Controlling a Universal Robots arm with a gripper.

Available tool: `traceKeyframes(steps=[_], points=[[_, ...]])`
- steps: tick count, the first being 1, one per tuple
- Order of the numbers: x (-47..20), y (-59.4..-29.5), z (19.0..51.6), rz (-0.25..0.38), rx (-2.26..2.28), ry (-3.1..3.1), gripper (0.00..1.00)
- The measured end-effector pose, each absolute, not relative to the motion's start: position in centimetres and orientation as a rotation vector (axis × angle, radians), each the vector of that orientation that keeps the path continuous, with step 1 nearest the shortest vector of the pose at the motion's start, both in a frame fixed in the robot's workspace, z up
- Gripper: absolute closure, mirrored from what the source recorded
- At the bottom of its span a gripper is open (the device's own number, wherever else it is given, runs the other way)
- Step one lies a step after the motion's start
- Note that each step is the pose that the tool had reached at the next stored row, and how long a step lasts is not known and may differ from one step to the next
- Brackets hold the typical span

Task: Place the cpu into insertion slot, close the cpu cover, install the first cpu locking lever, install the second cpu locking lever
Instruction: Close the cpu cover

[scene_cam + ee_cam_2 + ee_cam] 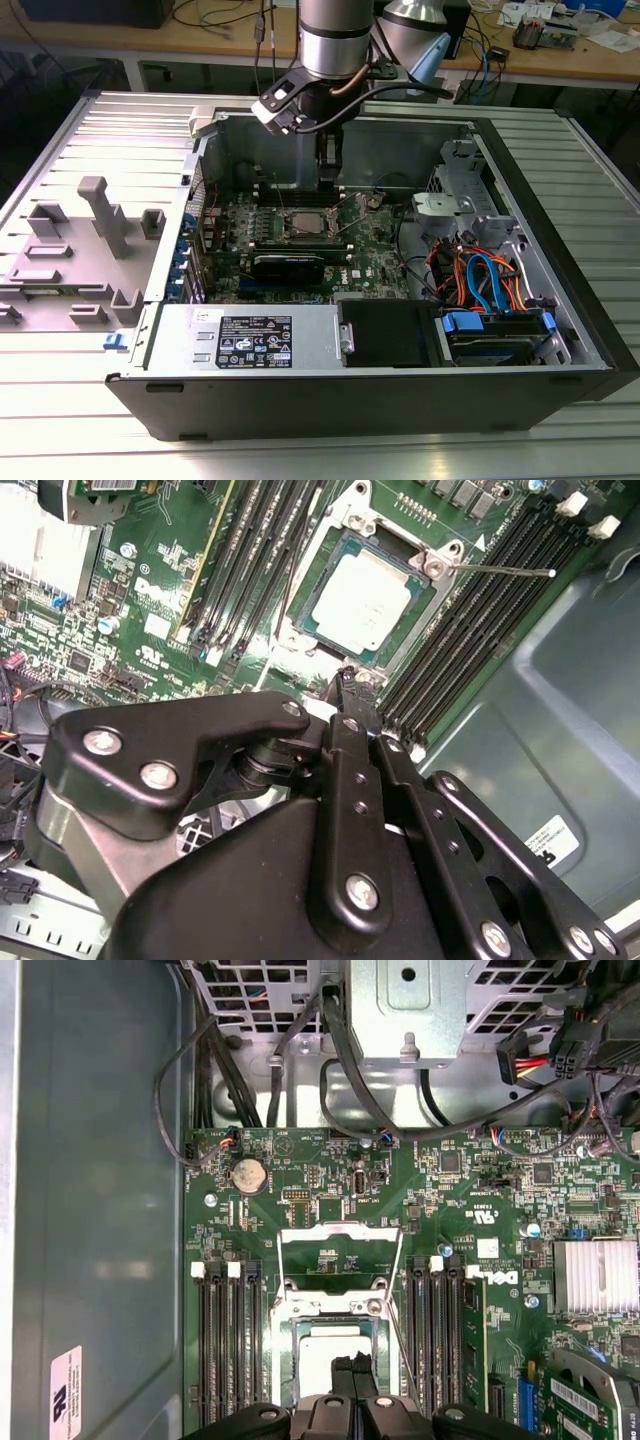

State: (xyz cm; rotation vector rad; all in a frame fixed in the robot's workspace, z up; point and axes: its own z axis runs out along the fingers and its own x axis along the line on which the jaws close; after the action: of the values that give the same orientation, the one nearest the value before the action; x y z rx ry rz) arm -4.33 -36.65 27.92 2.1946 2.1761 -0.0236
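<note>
The cpu [362,600], a flat square chip with a silver-grey top, lies in the insertion slot [300,630] on the green board; both wrist views show it, and it is partly hidden behind my fingertips in the first wrist view [318,1352]. My gripper [350,677] hovers just over one edge of the slot, shut with nothing between its fingers. The cpu cover [340,1230] looks tilted up at the slot's far side, with board showing through its window. A thin wire lever [500,570] sticks out beside the slot. In the exterior view the gripper [328,185] hangs over the slot [305,222].
Long black memory slots [225,1340] flank the socket on both sides. A finned heat sink [595,1275], cable bundles [300,1070] and a drive cage [460,205] crowd the case. The power supply [250,340] sits at the front, and a grey fixture [100,220] lies outside on the exterior view's left.
</note>
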Motion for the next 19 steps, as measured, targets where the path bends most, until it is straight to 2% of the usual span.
traceKeyframes(steps=[19], points=[[-3.66, -36.65, 27.92, -0.024, 2.195, 2.176, 0.89]])
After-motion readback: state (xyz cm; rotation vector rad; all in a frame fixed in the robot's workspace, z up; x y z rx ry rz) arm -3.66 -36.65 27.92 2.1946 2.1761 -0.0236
